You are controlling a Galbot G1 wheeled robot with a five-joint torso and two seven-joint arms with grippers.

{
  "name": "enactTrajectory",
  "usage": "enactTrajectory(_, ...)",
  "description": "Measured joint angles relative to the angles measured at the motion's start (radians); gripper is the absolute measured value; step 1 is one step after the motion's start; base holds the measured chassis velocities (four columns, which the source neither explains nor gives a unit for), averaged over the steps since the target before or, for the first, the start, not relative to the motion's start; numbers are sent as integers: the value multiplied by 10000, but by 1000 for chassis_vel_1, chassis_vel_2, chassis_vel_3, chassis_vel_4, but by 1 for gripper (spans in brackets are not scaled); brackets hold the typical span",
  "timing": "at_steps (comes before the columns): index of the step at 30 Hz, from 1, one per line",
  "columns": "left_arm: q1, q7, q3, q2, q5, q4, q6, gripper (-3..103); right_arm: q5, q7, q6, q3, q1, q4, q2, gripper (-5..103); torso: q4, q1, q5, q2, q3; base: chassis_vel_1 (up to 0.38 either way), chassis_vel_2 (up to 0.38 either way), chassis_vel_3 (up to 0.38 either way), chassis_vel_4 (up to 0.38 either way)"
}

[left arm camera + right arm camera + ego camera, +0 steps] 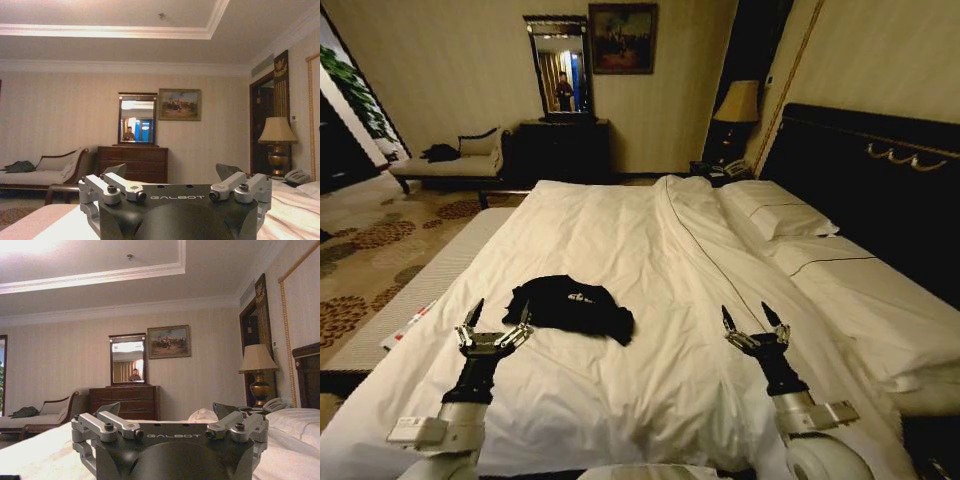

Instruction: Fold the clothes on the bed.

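- The left gripper (498,325) is seen raised over the foot end of the bed (620,250), toward its left edge. Its fingers are spread wide; nothing is held between them. One fingertip is seen just beside the near left edge of the clothes (570,305); whether contact is made cannot be told.
- The right gripper (753,326) is held over the near side of the bed, right of the centre seam. Its fingers are likewise spread wide and nothing is held. It is kept well apart from the clothes.
- In the left wrist view, the left gripper (172,172) is shown with both fingers splayed outward; the same is shown of the right gripper (167,410) in the right wrist view.
- The clothes are found bunched in a dark heap on the white duvet, in the near left part of the bed, between the two grippers and closer to the left one. The long axis is laid roughly across the bed, from left edge toward centre. A small patch of white lettering is seen on top; it cannot be read.
- White pillows (775,210) are noted at the head end, against the dark headboard (880,180).
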Motion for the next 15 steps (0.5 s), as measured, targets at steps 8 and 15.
enactTrajectory(8,15,0,-51,-6,4,0,-34,100,-49,-9,14,-88,49,-53,104,100,-1,1,-2,-1,0,244,250,-239,-234)
enactTrajectory(15,18,1,-47,-25,26,0,-79,100,-46,147,14,-150,81,-131,208,100,0,0,-2,0,0,318,337,-315,-338)
